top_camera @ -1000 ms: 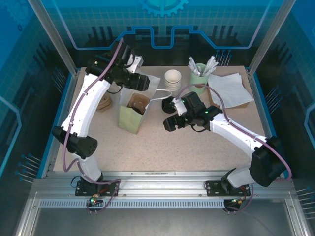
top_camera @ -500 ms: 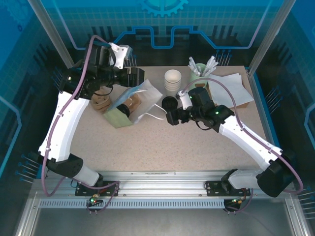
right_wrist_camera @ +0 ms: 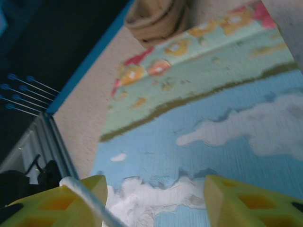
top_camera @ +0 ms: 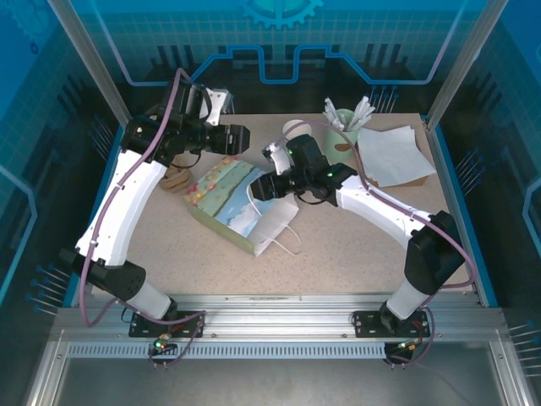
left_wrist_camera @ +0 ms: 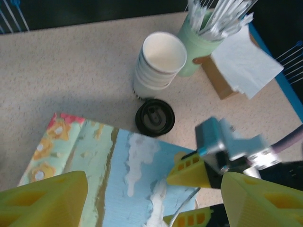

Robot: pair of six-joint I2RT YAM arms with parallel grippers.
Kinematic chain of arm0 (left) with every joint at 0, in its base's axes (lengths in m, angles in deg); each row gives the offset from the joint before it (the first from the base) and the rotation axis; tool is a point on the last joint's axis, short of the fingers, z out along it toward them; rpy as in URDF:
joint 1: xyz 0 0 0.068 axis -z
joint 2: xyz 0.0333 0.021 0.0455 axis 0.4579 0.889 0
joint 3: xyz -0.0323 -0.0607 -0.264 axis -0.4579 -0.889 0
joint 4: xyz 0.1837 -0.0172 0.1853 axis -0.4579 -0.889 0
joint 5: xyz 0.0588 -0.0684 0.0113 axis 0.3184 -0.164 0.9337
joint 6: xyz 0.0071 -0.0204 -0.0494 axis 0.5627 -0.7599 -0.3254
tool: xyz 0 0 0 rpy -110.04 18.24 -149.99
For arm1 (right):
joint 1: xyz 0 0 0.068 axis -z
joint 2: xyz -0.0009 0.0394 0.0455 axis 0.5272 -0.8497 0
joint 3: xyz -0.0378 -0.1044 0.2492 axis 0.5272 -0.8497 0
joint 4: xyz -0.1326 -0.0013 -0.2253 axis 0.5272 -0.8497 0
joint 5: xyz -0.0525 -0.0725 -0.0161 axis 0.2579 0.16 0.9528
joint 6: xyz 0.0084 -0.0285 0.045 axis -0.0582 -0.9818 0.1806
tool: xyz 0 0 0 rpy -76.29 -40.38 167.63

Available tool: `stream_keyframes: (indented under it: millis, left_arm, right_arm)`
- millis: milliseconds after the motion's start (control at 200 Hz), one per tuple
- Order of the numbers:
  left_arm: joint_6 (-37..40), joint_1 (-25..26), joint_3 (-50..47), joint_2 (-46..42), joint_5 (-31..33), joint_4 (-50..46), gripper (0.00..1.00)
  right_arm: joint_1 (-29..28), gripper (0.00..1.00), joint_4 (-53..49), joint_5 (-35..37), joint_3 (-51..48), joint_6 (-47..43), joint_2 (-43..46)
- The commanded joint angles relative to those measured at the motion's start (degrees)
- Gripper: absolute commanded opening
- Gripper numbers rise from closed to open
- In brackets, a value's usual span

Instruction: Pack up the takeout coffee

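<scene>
Tabletop (top_camera: 338, 245) — bag (top_camera: 241, 203) lying flat (lid (left_wrist_camera: 155, 117) beside).

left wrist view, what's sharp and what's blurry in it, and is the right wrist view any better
left wrist view: the stack of white cups and the loose black lid are fairly crisp, its own yellow fingers are soft from closeness, the right hand looks smeared; right wrist view: the printed bag is sharp, the near yellow fingers blurred
</scene>
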Motion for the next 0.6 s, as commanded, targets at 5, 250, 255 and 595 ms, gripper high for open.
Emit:
stream_keyframes:
  millis: [5,250,255,595]
  left_arm:
    - [-2.07,-0.69,-6.79,-4.33,1.01,1.05,0.76]
    - [-3.95,-1.70,-21.85,-14.36,-3.34,5.69,0.76]
    - [-3.96,-1.77,-22.14,-14.64,-3.40,5.73,0.76]
    - [-1.65,-2.97,-31.52,-22.11,1.45,7.13,0.77]
  right_arm:
    - [-0.60,0.55,4.77,-3.28,4.85,2.16,-0.84]
    - [-0.59,0.47,6.13,-3.41,11.48,6.02,-5.64]
    - [-0.56,0.47,6.11,-3.40,11.65,6.05,-5.75]
    - [-0.96,0.37,3.36,-2.57,23.10,8.47,-12.74]
